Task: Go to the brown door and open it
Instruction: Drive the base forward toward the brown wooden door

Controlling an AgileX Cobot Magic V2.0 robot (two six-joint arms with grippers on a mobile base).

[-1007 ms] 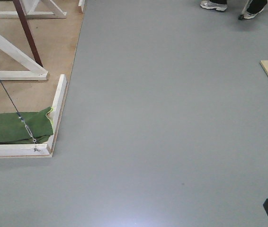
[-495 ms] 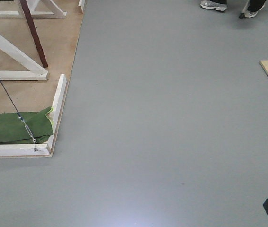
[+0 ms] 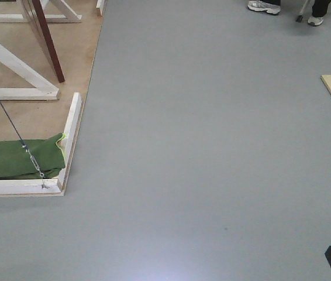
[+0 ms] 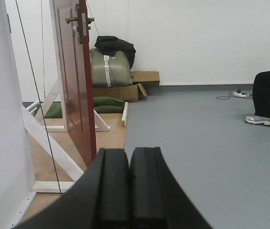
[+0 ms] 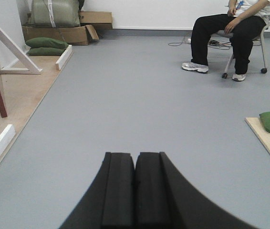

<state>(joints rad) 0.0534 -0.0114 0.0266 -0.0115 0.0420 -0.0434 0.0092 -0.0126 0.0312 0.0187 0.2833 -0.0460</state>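
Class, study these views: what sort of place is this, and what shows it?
Probably an indoor robot test lab: a freestanding brown door held up by white braces, a green sandbag lying on its base, bare grey floor.

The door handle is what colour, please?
Handle: brass, best in the left wrist view.

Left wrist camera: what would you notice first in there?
The tall reddish-brown door stands out at the left, seen almost edge-on, with its brass handle near the top. The black left claw fills the bottom middle, shut and empty. A seated person's leg pokes in at the right edge.
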